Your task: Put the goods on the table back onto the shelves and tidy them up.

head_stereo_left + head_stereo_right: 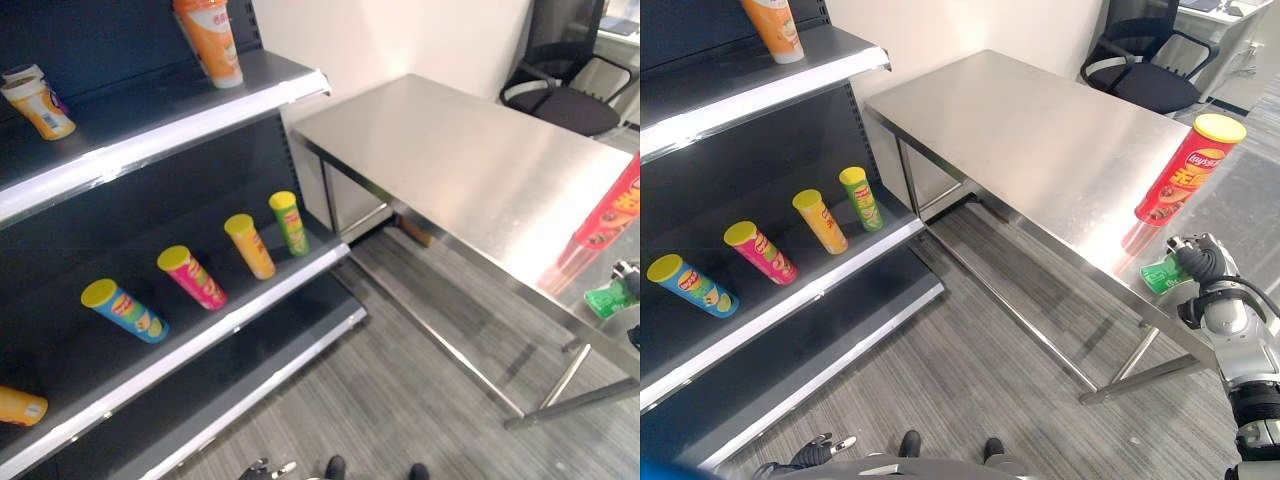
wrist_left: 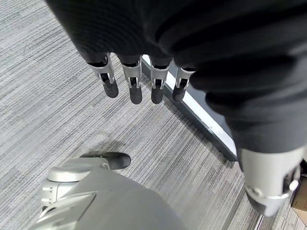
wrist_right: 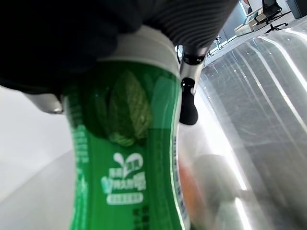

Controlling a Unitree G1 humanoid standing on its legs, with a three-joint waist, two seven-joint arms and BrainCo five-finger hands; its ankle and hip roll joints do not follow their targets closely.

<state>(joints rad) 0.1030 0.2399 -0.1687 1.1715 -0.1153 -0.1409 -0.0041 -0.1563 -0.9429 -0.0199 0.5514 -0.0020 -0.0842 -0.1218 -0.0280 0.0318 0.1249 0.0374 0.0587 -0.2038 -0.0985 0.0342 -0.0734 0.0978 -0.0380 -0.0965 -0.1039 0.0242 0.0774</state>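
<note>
Your right hand (image 1: 1198,262) is curled round a green bottle (image 1: 1162,273) at the near edge of the steel table (image 1: 1040,140); in the right wrist view the bottle (image 3: 127,158) sits against the palm with a finger alongside, so the grip looks firm enough to lift. A red crisp tube (image 1: 1188,170) stands upright on the table just beyond it, still to be shelved. Your left hand (image 2: 139,81) hangs low over the floor with straight, relaxed fingers and nothing in them, likely parked while the right works. On the middle shelf (image 1: 230,310) four tubes stand upright in a row: blue (image 1: 125,310), pink (image 1: 192,276), orange (image 1: 250,245), green (image 1: 290,222); room remains there. The right eye view gives you the whole red tube; the left eye view cuts it off but shows a cup (image 1: 38,100) on the top shelf.
</note>
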